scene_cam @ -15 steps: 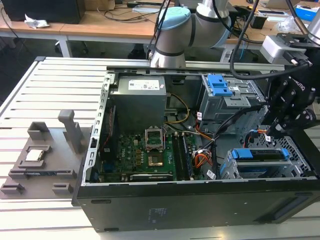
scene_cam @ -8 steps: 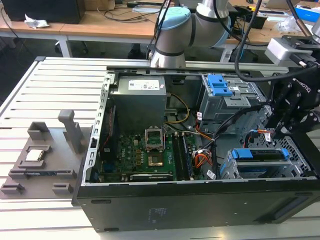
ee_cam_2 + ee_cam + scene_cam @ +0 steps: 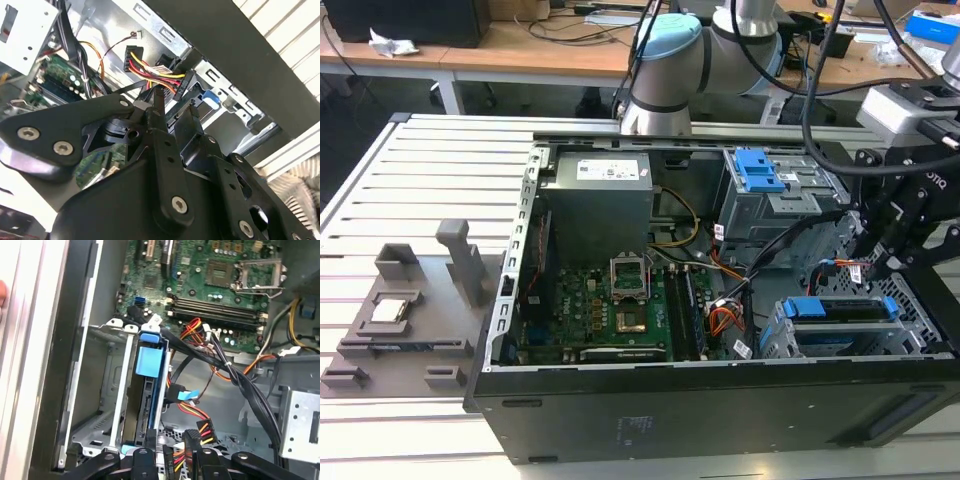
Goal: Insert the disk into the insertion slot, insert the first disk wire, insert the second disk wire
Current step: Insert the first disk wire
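The disk (image 3: 840, 310) in its blue carrier sits inside the insertion slot (image 3: 775, 335), the low grey cage at the exterior view's right end of the open computer case. In the first wrist view the blue carrier tab (image 3: 150, 360) and the disk's edge (image 3: 145, 412) stand between the cage walls (image 3: 116, 405). My gripper (image 3: 882, 262) hangs just above the disk's far end. Its black fingers (image 3: 158, 117) are open near a black wire connector (image 3: 184, 86) with red, yellow and black leads, which also shows in the first wrist view (image 3: 192, 436) beside the disk.
A taller grey cage with a blue latch (image 3: 760, 172) stands behind the slot. Bundled cables (image 3: 235, 375) cross from the motherboard (image 3: 610, 300) toward the cages. The power supply (image 3: 595, 200) fills the case's back left corner. Grey fixtures (image 3: 400, 310) lie on the slatted table at the exterior view's left.
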`<state>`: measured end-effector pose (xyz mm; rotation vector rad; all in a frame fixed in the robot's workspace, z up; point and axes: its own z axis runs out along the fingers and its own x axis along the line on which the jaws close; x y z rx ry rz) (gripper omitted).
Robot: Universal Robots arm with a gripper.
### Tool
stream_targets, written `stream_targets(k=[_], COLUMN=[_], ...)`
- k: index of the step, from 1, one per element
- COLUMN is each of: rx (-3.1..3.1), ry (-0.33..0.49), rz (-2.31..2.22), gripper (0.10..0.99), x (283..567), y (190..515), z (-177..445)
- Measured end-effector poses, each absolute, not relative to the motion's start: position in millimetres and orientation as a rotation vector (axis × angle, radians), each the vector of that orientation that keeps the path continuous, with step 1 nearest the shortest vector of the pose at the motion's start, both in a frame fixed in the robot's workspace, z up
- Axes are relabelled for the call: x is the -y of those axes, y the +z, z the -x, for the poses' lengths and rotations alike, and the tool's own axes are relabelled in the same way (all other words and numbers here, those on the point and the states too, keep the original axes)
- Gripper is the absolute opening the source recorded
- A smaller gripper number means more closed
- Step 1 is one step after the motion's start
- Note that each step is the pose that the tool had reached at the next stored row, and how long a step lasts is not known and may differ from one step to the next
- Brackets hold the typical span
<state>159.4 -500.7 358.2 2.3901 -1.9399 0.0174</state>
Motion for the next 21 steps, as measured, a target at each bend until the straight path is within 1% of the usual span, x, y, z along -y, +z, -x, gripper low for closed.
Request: stream_targets(k=[6, 21], rx=[1.908, 1.846], ry=[0.016, 0.026], rz=[-2.415, -2.455], gripper=[0.361, 0.361], x=[500.6, 500.4], y=[357.5, 351.9], z=[-174.9, -170.7])
